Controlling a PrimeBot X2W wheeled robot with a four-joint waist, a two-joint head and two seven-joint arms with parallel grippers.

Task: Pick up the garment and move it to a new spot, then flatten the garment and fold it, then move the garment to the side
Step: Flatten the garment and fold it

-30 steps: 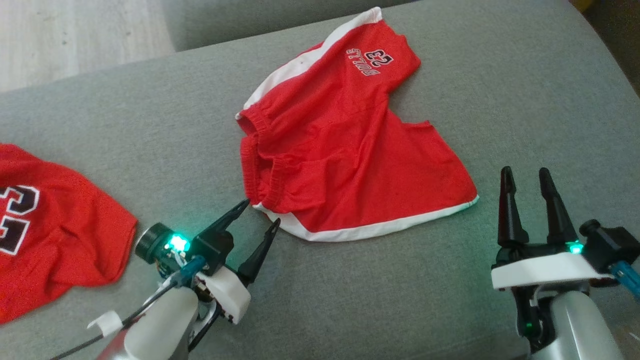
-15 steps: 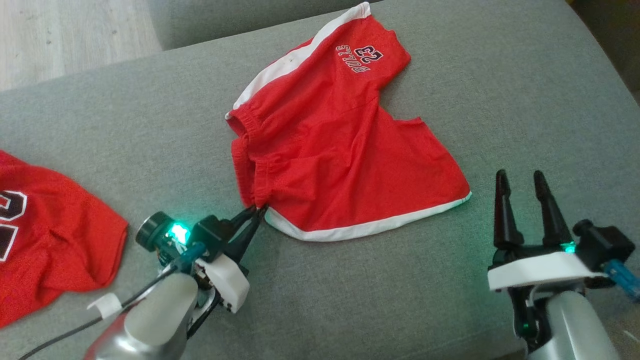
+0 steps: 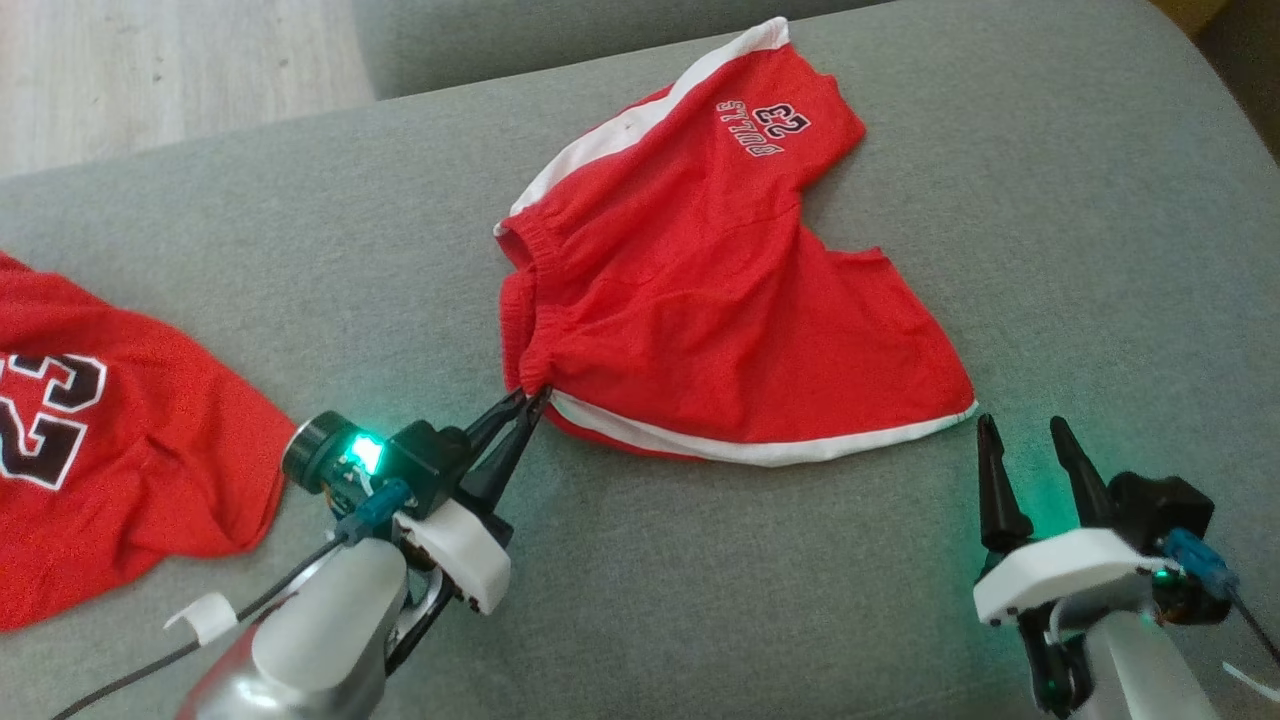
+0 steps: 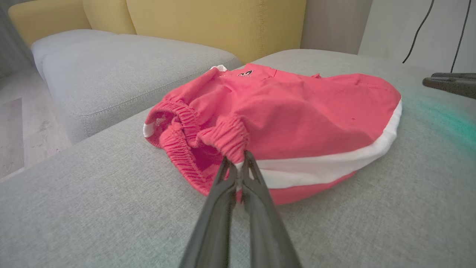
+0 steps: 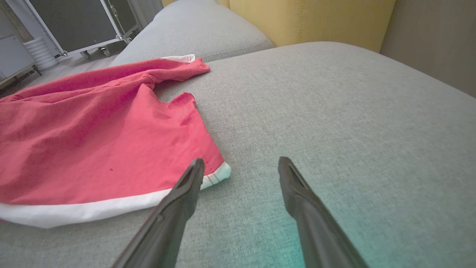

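Red elastic waistband (image 4: 227,134) is pinched tight in the left gripper (image 3: 528,402), and from that corner the basketball shorts (image 3: 720,310) spread away ahead of its tips over the grey sofa cushion (image 3: 700,600). Off to its right, the right gripper (image 3: 1020,428) waits with jaws parted, just short of the white-trimmed hem corner (image 5: 219,173). A good lift likely wants that corner caught too, both rising together so the cloth hangs flat.

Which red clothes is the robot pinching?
The shorts with white trim, in the middle. The left gripper is shut on their waistband. The jersey at the left lies untouched.
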